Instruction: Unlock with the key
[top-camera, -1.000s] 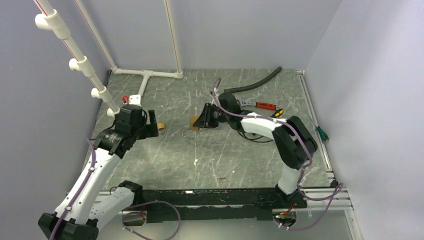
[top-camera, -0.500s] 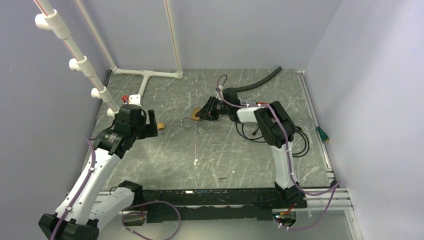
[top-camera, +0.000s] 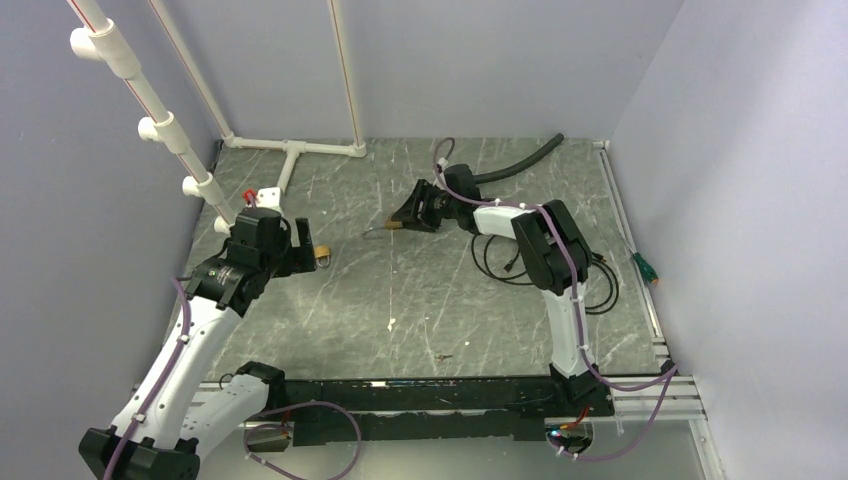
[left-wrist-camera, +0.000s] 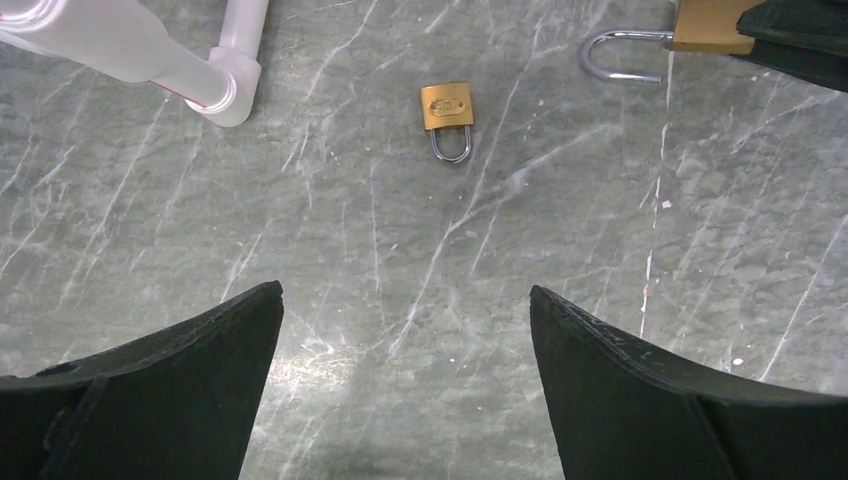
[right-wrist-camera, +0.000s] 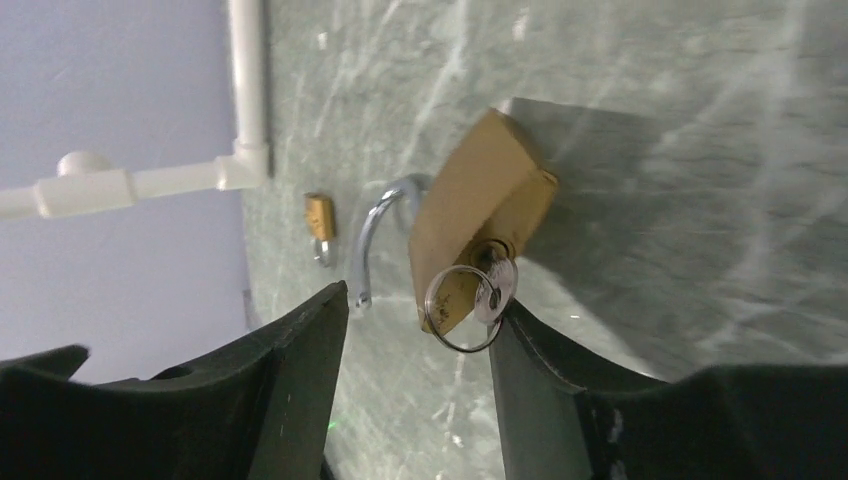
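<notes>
**A:** How far along is the unlocking looking?

**B:** Nearly finished, I am judging. The key (right-wrist-camera: 493, 283) is sitting pushed into the keyway at the bottom of the large padlock (right-wrist-camera: 478, 205). That lock is lying on its side on the tabletop (left-wrist-camera: 400, 250) in front of the right arm. Its shackle (right-wrist-camera: 366, 243) is showing one leg free of the body in the left wrist view, so the lock is appearing sprung.

**A:** Are the right jaws holding the key?

**B:** They are standing partly apart on either side of the key end of the lock, gripping nothing that I am seeing. The key is lying close against one of them. The left jaws are hanging spread wide over bare stone, short of both locks, holding nothing.

**A:** What is remaining?

**B:** Little, I am guessing: perhaps swinging the shackle fully clear, or simply drawing the arm away.

**A:** And the materials?

**B:** The lock body is reading as a blocky slab of brushed brass with squared corners, and the shackle as a smooth, shiny steel U. The key is tiny and silvery, carrying a thin wire ring (right-wrist-camera: 428, 303) that is dangling loose. A small padlock (left-wrist-camera: 447, 107), closed, is lying apart, nearer the left arm. The tabletop is looking like hard grey-green marble with white veins, likely slick under metal.
</notes>
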